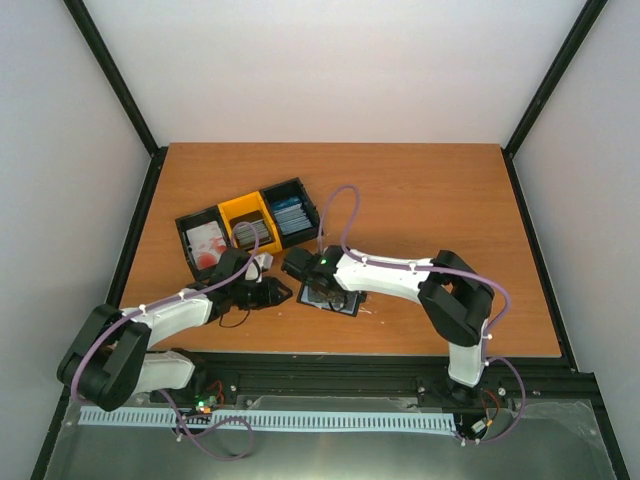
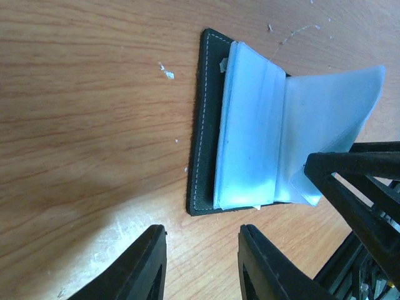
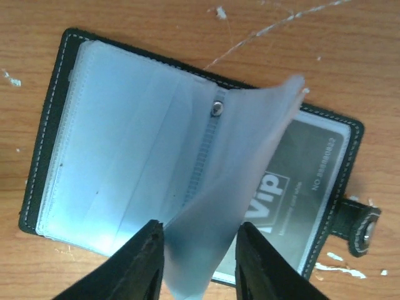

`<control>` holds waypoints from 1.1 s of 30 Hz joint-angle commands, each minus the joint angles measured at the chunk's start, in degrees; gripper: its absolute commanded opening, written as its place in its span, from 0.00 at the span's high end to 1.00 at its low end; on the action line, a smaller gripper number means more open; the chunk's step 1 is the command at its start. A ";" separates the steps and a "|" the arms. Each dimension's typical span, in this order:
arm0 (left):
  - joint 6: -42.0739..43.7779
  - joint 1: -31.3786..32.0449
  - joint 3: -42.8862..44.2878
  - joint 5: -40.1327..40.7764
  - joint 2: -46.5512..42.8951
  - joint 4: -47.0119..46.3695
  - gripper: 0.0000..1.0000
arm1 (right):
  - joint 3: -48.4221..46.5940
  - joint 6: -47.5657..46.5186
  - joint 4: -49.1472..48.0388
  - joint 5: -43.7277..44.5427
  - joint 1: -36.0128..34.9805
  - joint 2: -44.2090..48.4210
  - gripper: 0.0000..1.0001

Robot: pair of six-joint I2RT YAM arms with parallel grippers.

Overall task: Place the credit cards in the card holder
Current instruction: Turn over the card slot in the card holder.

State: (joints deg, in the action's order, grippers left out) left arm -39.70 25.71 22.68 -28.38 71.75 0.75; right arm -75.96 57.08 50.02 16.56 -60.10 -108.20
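Observation:
The card holder is a black wallet lying open on the table, with clear plastic sleeves inside; it also shows in the top view and the left wrist view. A grey "VIP" card sits in its right-hand sleeve. One clear sleeve stands lifted between the spread jaws of my right gripper, which is open. My left gripper is open and empty, low over bare table just beside the wallet's left edge. In the top view the left gripper and right gripper are close together.
Three open bins stand in a row behind the grippers: a black one with white and red cards, a yellow one with grey cards, and a black one with blue cards. A black rail runs along the near table edge.

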 commanded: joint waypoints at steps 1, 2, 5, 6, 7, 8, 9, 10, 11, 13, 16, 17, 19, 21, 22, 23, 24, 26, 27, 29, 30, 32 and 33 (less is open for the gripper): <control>1.24 -0.31 2.46 -1.55 -0.22 -2.35 0.66 | 1.91 3.63 2.51 3.80 -0.31 2.02 0.65; 1.29 -0.31 2.72 -1.40 -0.13 -2.19 0.65 | 2.60 4.49 2.97 4.21 -0.29 2.34 0.64; 1.55 -0.31 3.44 -0.92 0.34 -1.95 0.62 | 4.60 6.71 4.65 5.65 -0.29 3.42 0.63; 1.62 -0.31 3.69 -0.70 0.45 -1.87 0.61 | 5.18 7.47 5.18 6.06 -0.30 3.76 0.63; 1.65 -0.33 3.88 -0.63 0.66 -1.86 0.60 | 5.67 8.25 5.83 6.45 -0.31 4.17 0.63; 1.72 -0.32 4.13 -0.63 0.94 -1.77 0.59 | 6.11 9.09 6.48 7.01 -0.29 4.59 0.63; 1.84 -0.31 4.32 -0.69 1.16 -1.76 0.58 | 6.48 10.10 7.57 7.65 -0.26 5.17 0.63; 1.95 -0.31 4.66 -0.68 1.46 -1.76 0.58 | 6.79 10.97 8.22 8.27 -0.28 5.76 0.63; 2.04 -0.31 4.84 -0.64 1.66 -1.66 0.57 | 7.16 11.98 8.78 8.97 -0.30 6.45 0.63; 2.09 -0.31 5.19 -0.48 1.97 -1.57 0.57 | 7.43 13.02 9.86 10.33 -0.29 7.65 0.63; 2.17 -0.31 5.52 0.09 2.12 -1.37 0.54 | 7.25 13.10 10.65 11.27 0.32 9.06 0.63; 2.16 -0.31 5.68 0.34 2.15 -1.23 0.54 | 7.42 12.59 10.10 11.28 0.66 9.74 0.63; 2.31 -0.32 5.86 0.58 2.20 -1.06 0.51 | 8.47 9.12 5.76 10.63 0.92 11.99 0.62; 2.43 -0.36 6.02 0.54 2.49 -0.98 0.51 | 9.44 4.98 0.30 7.63 1.47 13.72 0.62; 2.44 -0.32 6.05 0.59 2.68 -0.99 0.51 | 9.82 2.71 -2.86 5.27 1.87 13.95 0.62; 2.37 -0.31 6.04 0.54 2.88 -1.06 0.51 | 10.18 1.51 -5.24 2.56 2.10 13.82 0.62; 2.35 -0.31 5.95 0.52 3.02 -1.10 0.51 | 10.66 0.87 -7.27 -0.29 2.21 13.41 0.63; 2.44 -0.31 6.03 0.46 3.29 -1.12 0.51 | 11.66 0.37 -10.79 -3.55 2.34 12.56 0.65; 2.43 -0.31 6.06 0.51 3.36 -1.16 0.52 | 12.13 0.59 -11.77 -4.47 2.42 12.02 0.67; 2.52 -0.31 5.98 0.25 3.48 -1.18 0.52 | 12.98 0.68 -12.82 -5.65 2.72 11.19 0.69; 2.71 -0.31 5.95 -0.05 3.52 -1.22 0.52 | 13.40 0.73 -13.15 -6.00 2.94 11.03 0.70; 3.03 -0.31 5.90 -0.58 3.81 -1.45 0.53 | 14.60 0.55 -13.87 -6.62 3.50 10.99 0.71; 3.09 -0.35 5.89 -0.68 3.96 -1.62 0.53 | 15.29 0.55 -14.20 -6.95 3.92 11.06 0.72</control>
State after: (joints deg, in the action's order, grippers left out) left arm -38.28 25.71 26.83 -28.36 75.05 0.01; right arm -62.85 58.43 39.53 12.45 -57.60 -96.55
